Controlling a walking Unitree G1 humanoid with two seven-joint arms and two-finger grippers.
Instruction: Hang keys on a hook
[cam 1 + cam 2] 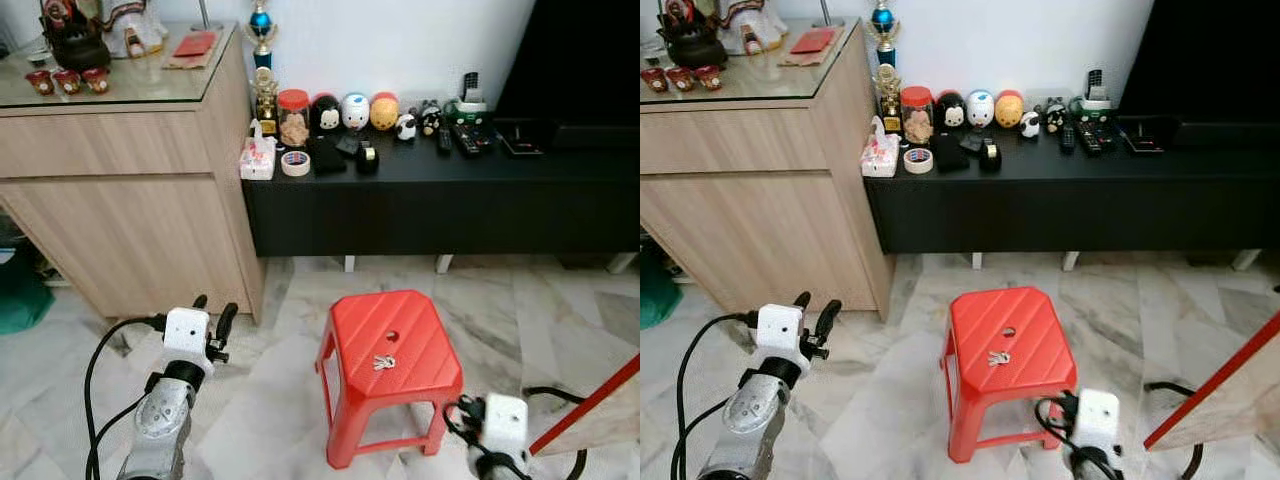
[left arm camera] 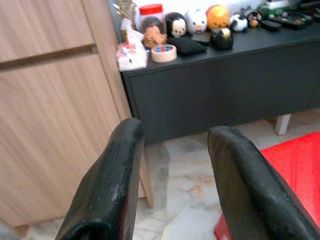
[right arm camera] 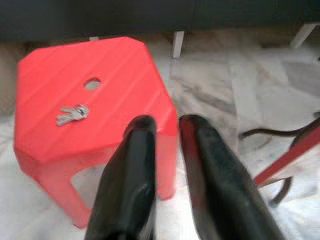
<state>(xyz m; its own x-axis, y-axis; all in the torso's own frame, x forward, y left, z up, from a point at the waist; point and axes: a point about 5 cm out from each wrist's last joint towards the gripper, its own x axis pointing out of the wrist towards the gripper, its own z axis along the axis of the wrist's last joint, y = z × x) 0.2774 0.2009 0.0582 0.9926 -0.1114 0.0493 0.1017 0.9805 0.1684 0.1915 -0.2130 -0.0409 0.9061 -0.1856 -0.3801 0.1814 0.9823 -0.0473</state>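
My right gripper, jaws slightly spread, hovers beside the red stool where light, loose keys lie; I'd pinch their ring.

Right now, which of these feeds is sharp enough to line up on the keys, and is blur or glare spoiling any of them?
Both eye views are sharp and evenly lit: the keys read clearly on the red stool, with no glare. The right wrist view is soft overall, the keys smeared, the right claw fingers close up and blurred. The left wrist view is crisp on the black cabinet.
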